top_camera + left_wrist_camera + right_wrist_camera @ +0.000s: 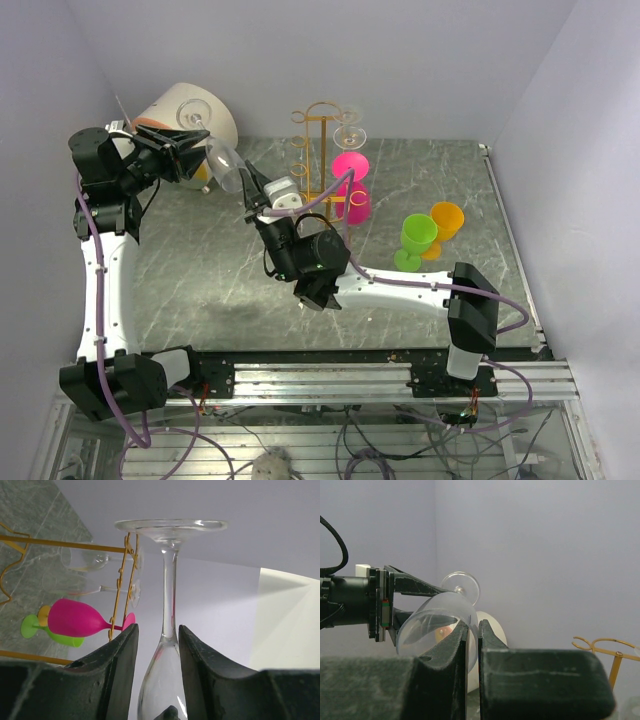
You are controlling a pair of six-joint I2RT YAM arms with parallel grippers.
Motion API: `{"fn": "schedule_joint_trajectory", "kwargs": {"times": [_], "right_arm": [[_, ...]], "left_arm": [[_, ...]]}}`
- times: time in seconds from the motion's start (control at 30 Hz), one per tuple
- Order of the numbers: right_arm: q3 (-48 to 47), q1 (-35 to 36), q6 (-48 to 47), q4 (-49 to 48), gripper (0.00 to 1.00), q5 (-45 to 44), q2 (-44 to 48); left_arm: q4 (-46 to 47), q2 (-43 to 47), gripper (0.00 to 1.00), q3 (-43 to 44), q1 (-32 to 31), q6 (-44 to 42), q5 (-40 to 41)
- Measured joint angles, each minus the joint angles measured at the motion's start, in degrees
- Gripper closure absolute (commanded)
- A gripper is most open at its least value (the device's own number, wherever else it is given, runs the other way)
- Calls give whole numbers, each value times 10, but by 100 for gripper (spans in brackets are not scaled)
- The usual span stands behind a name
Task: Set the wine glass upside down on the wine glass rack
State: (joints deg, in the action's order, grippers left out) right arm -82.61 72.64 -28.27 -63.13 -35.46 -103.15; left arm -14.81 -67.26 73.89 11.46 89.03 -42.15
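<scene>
Left claw (157, 632) is open around the glass (169, 580) where stem meets bowl. Glass is tilted and off the table at 10 o'clock. Right claw (472, 630) pinches its rim, fingers nearly together. Rack (322, 150) stands at 12 o'clock, clear of the glass.

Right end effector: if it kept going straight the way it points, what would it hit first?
The glass: its rim sits right at the tips of the right end effector, and the left end effector is open around it just beyond.
</scene>
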Motion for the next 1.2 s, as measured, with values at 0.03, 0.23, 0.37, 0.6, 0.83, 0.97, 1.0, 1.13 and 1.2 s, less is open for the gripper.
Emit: {"fn": "schedule_joint_trajectory", "kwargs": {"times": [0.03,0.23,0.37,0.6,0.83,0.97,1.0,1.13,1.2], "right_arm": [[0,1,-1,0,100,0,0],[0,3,0,5,100,0,0],[0,6,1,6,100,0,0],[0,11,1,10,100,-5,0],[0,19,-11,7,100,-14,-1],[6,28,-27,-7,100,-21,-6],[11,29,-30,-12,100,-21,-6],[34,35,-33,-33,100,-20,-6],[45,38,-35,-40,100,-19,-6]], "left_arm": [[0,0,51,0,0,0,0],[4,3,57,-2,0,0,0],[8,7,61,-6,1,3,0],[15,11,68,-13,4,6,0],[17,12,77,-16,5,10,-4],[17,15,68,-20,9,11,-8],[17,16,63,-22,9,11,-10],[19,16,48,-29,11,15,-11],[19,16,50,-31,12,15,-11]]}}
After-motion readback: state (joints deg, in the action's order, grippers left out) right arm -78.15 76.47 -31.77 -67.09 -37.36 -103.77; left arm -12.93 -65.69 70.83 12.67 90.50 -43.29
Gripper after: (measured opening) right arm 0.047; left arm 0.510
